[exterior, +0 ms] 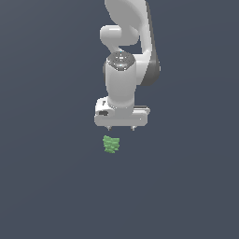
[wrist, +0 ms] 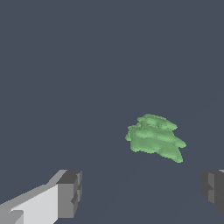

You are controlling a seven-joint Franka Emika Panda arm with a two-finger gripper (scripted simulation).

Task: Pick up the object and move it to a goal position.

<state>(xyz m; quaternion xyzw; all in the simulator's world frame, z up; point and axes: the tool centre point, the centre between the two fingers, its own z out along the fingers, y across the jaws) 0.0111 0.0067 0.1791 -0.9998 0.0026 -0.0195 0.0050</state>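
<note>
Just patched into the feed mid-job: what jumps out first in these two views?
The bright green lumpy object stands out against the plain dark grey surface, just below the white gripper in the exterior view. The arm hangs down from the top of that view. In the wrist view the object lies ahead of the wide-apart fingers, not between them.

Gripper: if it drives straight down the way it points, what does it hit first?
Likely the green block, though the open gripper sits slightly toward the exterior view's right of it. One finger might clip it; depth is unclear.
</note>
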